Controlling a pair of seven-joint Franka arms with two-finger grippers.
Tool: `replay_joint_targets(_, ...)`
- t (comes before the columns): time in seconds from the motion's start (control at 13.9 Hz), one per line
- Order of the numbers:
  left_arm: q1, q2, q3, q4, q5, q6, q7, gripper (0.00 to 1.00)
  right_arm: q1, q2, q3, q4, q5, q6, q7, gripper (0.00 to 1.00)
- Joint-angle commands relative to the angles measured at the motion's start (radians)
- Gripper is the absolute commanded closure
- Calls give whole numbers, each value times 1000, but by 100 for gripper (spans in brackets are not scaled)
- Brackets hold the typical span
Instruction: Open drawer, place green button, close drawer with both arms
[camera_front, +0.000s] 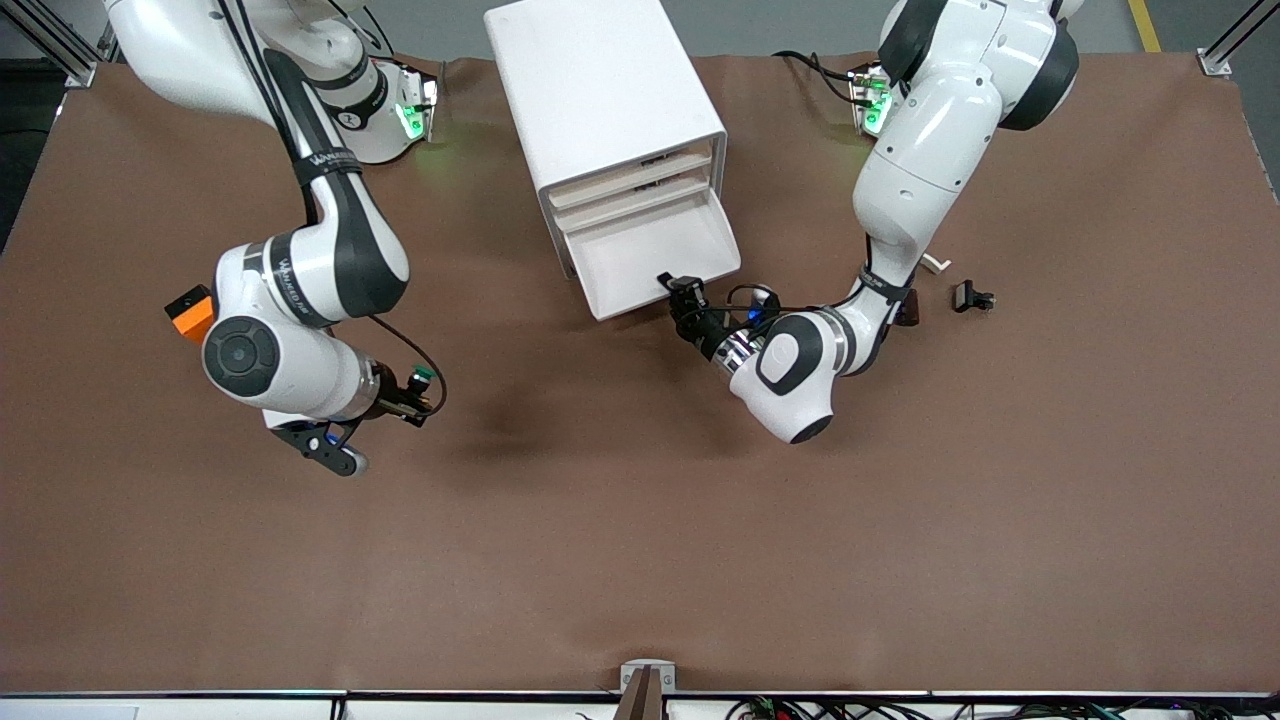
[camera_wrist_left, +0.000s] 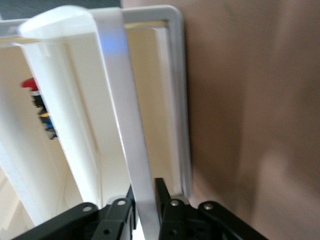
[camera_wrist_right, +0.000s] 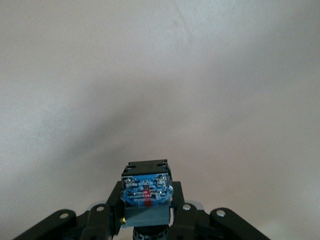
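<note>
front: drawer (camera_front: 655, 262) pulled out | left wrist: left hand (camera_wrist_left: 146, 200) fingers straddle drawer's front wall, grip unclear | right wrist: right hand (camera_wrist_right: 146, 216) clenched on button (camera_wrist_right: 146, 192) over surface (camera_front: 640, 520)

Light falls evenly from overhead in the front view; the brown table (camera_front: 640, 540) shows soft, diffuse shadows under both arms and no hard glare; green indicator lamps glow at the bases. The left wrist view is blurred, the white drawer (camera_wrist_left: 135, 130) rim overexposed. The right wrist view is pale and washed out, only the button (camera_wrist_right: 146, 192) sharp.
</note>
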Motion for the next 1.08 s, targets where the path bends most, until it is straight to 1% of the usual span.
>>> replay_joint_targets(0.0,-3,2,12,24,-6,12,33,0,56,-15,-6,15,0,-30,120,100)
replay_joint_targets(0.22,17,-8,13,75,3,4,32,0,99,-16,-6,16,0,-32,226,100)
replay_joint_targets(0.29,31,-20,13,90,26,3,32,0,113,-18,-6,21,0,-32,259,100)
replay_joint_targets(0.43,58,-48,12,145,142,3,36,0,142,-18,-6,24,-2,-46,307,100)
replay_joint_targets(0.58,69,-94,13,161,228,3,36,0,188,-26,-6,23,-3,-62,414,100)
replay_joint_targets(0.72,129,-142,23,163,288,3,56,0,265,-35,-7,21,-3,-66,595,100)
replay_joint_targets(0.79,167,-165,24,176,298,4,82,0,298,-36,-7,21,-5,-66,672,100)
replay_joint_targets(0.94,265,-192,24,216,299,4,189,0,354,-55,-7,16,-7,-69,793,100)
replay_joint_targets(1.01,310,-221,29,216,301,4,258,0,386,-56,-7,15,-8,-67,859,100)
